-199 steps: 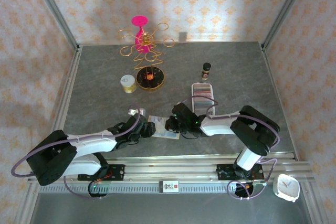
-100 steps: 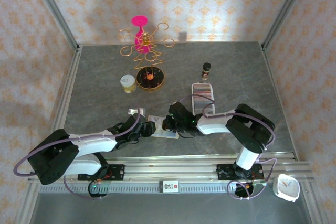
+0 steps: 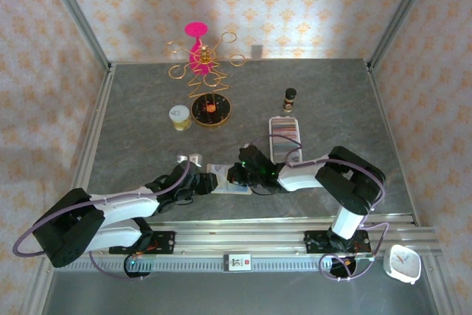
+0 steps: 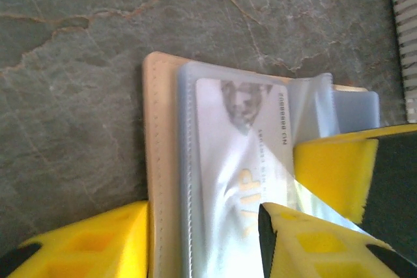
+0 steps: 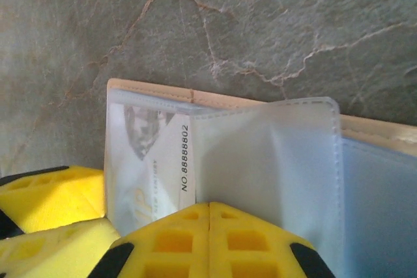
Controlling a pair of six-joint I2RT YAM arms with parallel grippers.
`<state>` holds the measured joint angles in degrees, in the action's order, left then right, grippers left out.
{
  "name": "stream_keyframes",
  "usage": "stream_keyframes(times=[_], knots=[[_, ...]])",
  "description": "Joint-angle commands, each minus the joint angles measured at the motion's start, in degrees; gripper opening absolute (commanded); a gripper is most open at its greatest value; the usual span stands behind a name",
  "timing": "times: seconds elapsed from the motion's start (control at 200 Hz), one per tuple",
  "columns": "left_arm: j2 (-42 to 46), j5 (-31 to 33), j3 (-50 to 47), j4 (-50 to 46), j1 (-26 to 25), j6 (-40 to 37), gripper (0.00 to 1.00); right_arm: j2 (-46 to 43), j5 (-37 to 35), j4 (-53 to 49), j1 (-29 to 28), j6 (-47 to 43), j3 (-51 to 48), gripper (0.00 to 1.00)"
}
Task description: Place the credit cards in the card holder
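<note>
The card holder (image 3: pixel 227 181) lies spread flat near the middle of the desk's (image 3: pixel 332 101) near edge, with a credit card (image 4: pixel 234 161) marked VIP in its clear sleeve (image 5: pixel 273 161). The left gripper (image 3: pixel 209 182) has its jaws half apart astride the holder's edge. The right gripper (image 3: pixel 236 175) has its jaws pressed together on the sleeve.

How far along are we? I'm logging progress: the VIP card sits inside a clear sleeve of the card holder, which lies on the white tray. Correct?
Not quite. The VIP card sits inside a clear sleeve of the card holder, but the holder lies on the grey table, not the white tray, as the left wrist view shows.
</note>
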<state>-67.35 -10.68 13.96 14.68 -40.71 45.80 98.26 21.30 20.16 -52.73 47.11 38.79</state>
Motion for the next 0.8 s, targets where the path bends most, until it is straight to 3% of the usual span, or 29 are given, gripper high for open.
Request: stream_keyframes(times=[0.0, 0.285, 0.425, 0.571, 0.646, 0.796], knots=[[1.1, -5.4, -1.0, 3.2, 0.1, 1.9, 0.44, 0.8, 0.2, 0.0, -0.4, 1.1, -2.1, 0.04], [4.0, -4.8, -3.0, 6.7, 0.3, 4.0, 0.34, -0.8, 2.5, 6.4, -0.4, 3.1, -4.8, 0.04], [5.1, -3.9, -2.1, 4.7, 0.4, 3.8, 0.17, -3.1, 2.3, 6.9, -0.4, 3.1, -4.8, 0.05], [7.3, -0.5, -1.5, -1.7, 0.4, 2.3, 0.05, -8.3, -2.9, -0.6, -0.4, 0.5, -3.5, 0.09], [8.8, 0.9, -1.2, -5.0, 0.4, 1.3, 0.0, -12.1, -7.0, -6.0, -0.4, -0.7, -3.1, 0.19], [12.2, 3.6, -0.9, -10.6, 0.5, 0.5, 0.0, -18.6, -15.1, -17.3, -0.4, -1.8, -2.8, 0.34]])
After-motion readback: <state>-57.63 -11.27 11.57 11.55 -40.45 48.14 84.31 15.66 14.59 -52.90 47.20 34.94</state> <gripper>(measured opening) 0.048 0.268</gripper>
